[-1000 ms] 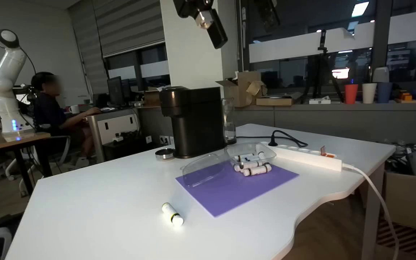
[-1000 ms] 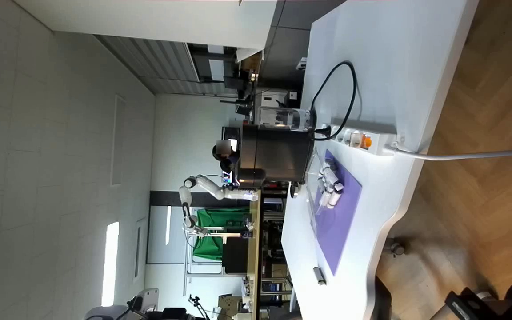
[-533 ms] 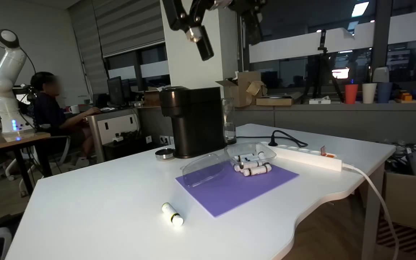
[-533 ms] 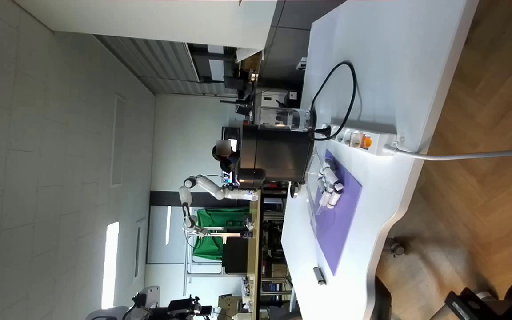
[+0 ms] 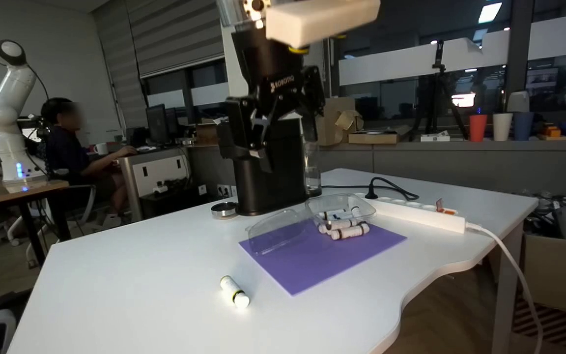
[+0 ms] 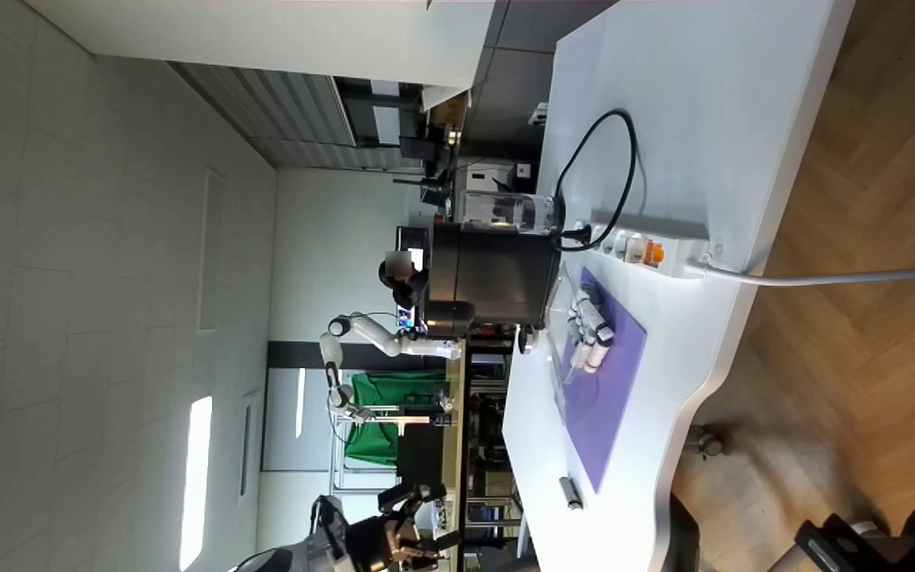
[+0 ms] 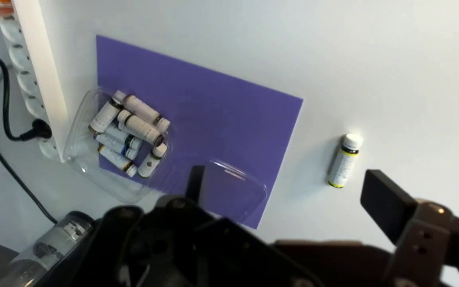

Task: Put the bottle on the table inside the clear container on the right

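The gripper [image 7: 289,191] hangs above the bench [image 5: 155,285], released, its fingers spread well apart and nothing between them. Below, the small white-capped bottle [image 7: 342,165] lies on its side on the white top, near the purple mat [image 7: 217,103] but apart from it. In the wrist view the bottle sits off-centre, closer to one finger, so a straight descent could let that finger strike first; a round body on so smooth a surface would probably roll.

Partly over the mat lies a clear lid [image 5: 275,236], easily overlooked. I cannot tell whether it is joined to the clear container [image 5: 334,200] beyond; if so, snagging it on a low carry might drag both. In the container other bottles [image 7: 140,127] lie heaped at several angles; one more, dropped from high up, may slide over the low wall. Behind, the white power strip [image 5: 410,216] and black coffee machine [image 5: 273,191] leave little room for overshooting.
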You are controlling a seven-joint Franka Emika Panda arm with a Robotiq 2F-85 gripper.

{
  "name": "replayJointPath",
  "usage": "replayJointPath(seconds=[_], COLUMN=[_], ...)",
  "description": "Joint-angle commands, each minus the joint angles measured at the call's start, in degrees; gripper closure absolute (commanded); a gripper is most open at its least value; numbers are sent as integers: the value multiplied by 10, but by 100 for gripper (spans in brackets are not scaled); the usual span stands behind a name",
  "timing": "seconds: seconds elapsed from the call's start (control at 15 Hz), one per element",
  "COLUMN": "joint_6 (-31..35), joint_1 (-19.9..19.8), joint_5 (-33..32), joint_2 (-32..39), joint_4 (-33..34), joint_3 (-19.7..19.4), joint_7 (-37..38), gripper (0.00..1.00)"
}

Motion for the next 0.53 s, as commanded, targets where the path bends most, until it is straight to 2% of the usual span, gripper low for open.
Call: replayJointPath(seconds=[0.0, 0.13, 0.2, 0.27, 0.47], joint_6=[45, 51, 39, 50, 50], joint_1=[-46, -41, -37, -41, -40], joint_5=[-163, -264, -275, -234, -260], joint_2=[62, 119, 140, 92, 137], joint_4=[20, 43, 55, 19, 41], joint_3=[31, 21, 20, 20, 20], joint_7=[98, 172, 189, 138, 162], gripper=[0, 0, 0, 0, 0])
